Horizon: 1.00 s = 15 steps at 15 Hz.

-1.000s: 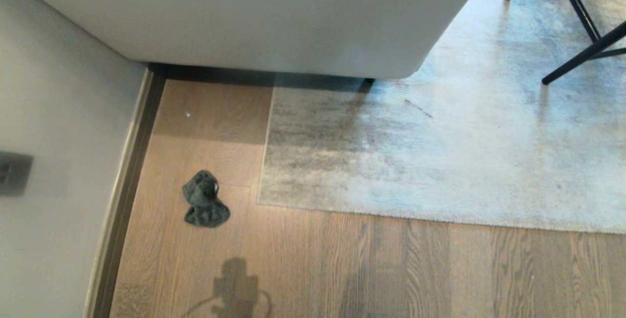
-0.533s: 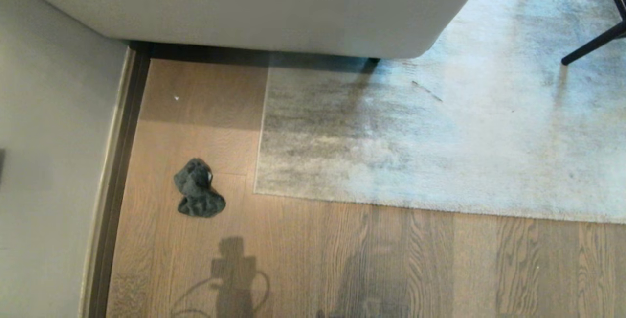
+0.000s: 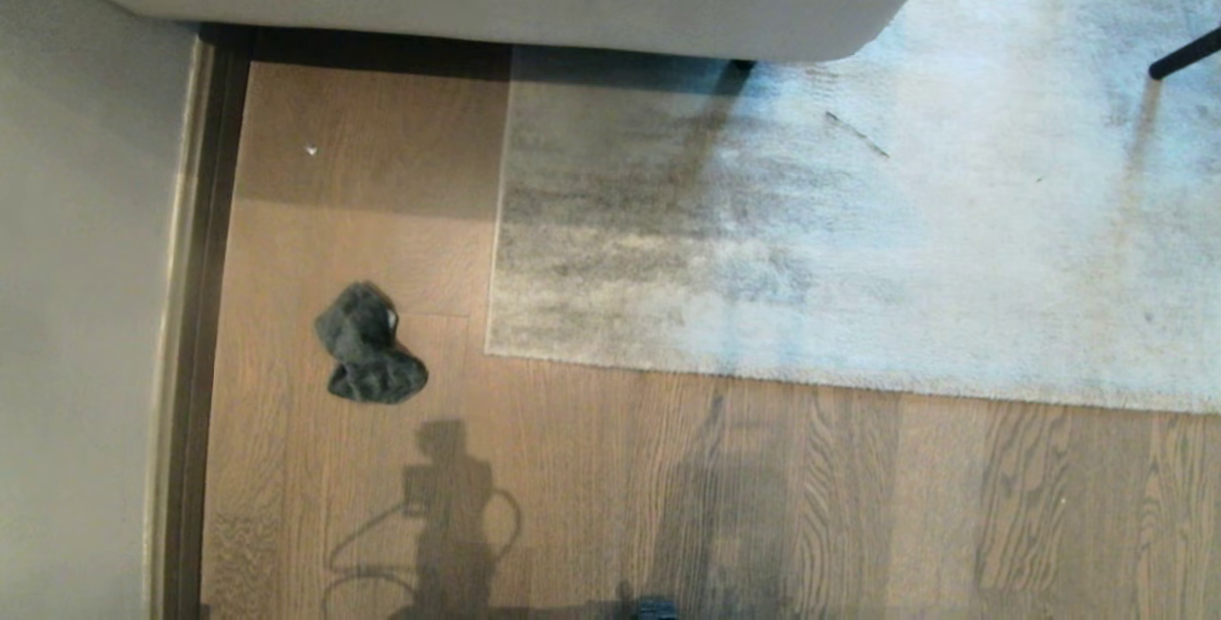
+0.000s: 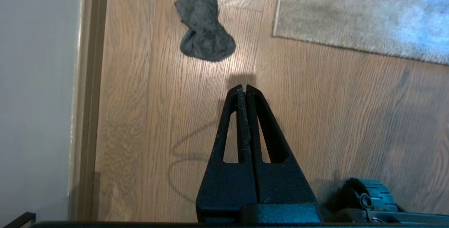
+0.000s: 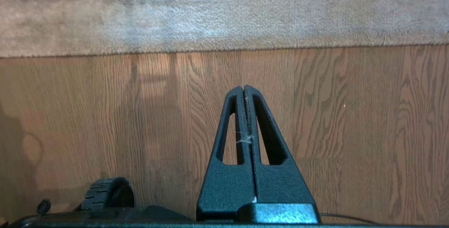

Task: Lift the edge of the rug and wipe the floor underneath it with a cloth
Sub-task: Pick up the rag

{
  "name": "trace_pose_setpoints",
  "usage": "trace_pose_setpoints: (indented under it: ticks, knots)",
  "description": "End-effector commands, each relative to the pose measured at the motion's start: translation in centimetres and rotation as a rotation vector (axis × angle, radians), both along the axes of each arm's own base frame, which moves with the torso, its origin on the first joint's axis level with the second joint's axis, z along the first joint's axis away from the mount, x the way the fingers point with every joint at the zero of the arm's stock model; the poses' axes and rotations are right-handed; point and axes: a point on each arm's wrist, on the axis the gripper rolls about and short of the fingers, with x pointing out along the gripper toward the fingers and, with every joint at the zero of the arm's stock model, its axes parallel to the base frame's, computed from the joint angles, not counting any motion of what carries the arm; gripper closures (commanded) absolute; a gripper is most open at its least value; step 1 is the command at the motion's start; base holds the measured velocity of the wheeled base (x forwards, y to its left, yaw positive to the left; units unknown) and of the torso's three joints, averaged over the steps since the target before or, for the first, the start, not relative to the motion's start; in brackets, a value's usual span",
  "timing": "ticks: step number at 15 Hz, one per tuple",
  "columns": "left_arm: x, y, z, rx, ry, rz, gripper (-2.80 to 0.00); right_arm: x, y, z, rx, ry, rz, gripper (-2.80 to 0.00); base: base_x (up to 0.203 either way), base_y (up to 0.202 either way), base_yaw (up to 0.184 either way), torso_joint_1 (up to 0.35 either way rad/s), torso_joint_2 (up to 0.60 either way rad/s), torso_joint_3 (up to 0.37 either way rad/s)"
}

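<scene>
Rug edge (image 3: 725,374) is lying flat on the floor (image 3: 858,506) for you, its square corner at about nine o'clock of the rug, and the cloth (image 3: 367,345) is sitting crumpled on bare planks near that corner, toward the wall (image 3: 76,315). Your left gripper (image 4: 244,88) is hanging above the floor with the cloth at twelve o'clock, pincer pressed tight and holding nothing. Your right gripper (image 5: 243,89) is pointing at the rug's straight border, pincer likewise squeezed together and empty.

Floor (image 3: 668,506): brown wood planks showing dark grain and a low satin sheen. Rug edge (image 3: 491,219): pale grey short pile, looking soft, matt and mottled. Cloth (image 3: 367,348): dark grey fabric, appearing fuzzy and matt. Left end effector (image 4: 244,88) and right end effector (image 5: 243,88): black plastic presenting a fine grainy, matt texture, with lint clinging.
</scene>
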Motion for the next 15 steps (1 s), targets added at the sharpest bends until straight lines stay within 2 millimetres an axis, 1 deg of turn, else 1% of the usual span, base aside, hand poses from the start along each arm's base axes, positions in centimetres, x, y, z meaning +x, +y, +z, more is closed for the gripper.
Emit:
trace_pose_setpoints:
  ticks: [1,15]
  knots:
    - [0.00,0.00,0.00,-0.002,0.000,0.001,0.00,-0.01,0.00,0.02,0.001,-0.001,0.000,0.00,0.000,0.000,0.000,0.006,0.00,-0.190]
    - [0.00,0.00,-0.03,-0.003,0.003,0.001,0.00,0.00,0.00,0.00,0.001,0.000,0.000,0.00,0.000,0.000,0.000,0.003,0.00,-0.197]
